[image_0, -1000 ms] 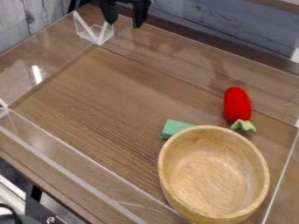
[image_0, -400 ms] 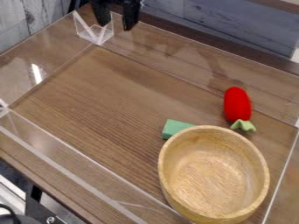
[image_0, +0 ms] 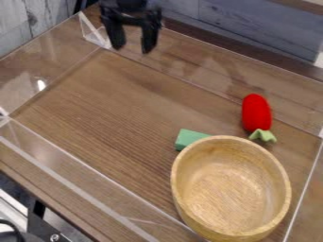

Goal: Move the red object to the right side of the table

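One red object (image_0: 256, 112) lies lengthwise toward the back, leafy end nearest.

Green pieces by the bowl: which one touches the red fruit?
The small leafy one, at the red object's lower end. The flat green block lies apart, left, against the wooden bowl.

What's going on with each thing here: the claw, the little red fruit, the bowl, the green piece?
claw: open, holding nothing, pointing down over the far end of the table.
red object: lying on the table, untouched.
wooden bowl: upright, empty.
green block: flat on the table, against the bowl's rim.
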You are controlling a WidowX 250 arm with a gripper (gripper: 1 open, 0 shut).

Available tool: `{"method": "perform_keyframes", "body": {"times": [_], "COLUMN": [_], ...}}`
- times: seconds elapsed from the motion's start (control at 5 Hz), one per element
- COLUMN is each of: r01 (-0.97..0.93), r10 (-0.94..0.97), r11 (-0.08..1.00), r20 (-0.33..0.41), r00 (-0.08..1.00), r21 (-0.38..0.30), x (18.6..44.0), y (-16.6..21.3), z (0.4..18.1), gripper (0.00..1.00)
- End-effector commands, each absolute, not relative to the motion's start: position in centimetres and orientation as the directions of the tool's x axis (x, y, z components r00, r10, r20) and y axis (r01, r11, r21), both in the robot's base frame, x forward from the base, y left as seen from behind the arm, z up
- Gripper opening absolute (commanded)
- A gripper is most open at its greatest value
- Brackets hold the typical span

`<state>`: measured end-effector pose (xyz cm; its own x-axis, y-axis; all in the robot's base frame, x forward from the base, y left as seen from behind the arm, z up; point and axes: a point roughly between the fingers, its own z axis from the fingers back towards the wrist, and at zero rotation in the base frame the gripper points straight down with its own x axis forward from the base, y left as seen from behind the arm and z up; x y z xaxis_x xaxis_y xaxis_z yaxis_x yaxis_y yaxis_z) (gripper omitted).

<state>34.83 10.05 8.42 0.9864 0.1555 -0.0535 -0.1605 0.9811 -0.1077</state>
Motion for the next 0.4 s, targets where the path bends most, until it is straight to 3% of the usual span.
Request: {"method": "perform_keyframes", "body": {"times": [0.0, 0.2], "r01": [-0.196, -0.218], "r10": [0.2, 0.219], "r11": [0.974, 0.969], "r20": [0.025, -0.004], "r00": [0.979, 0.976], "r21": [-0.115, -0.118], "x": [34.66, 34.11], "y": [5.88, 5.24], "z": [11.52, 10.99], "gripper": [1.0, 1.0]}}
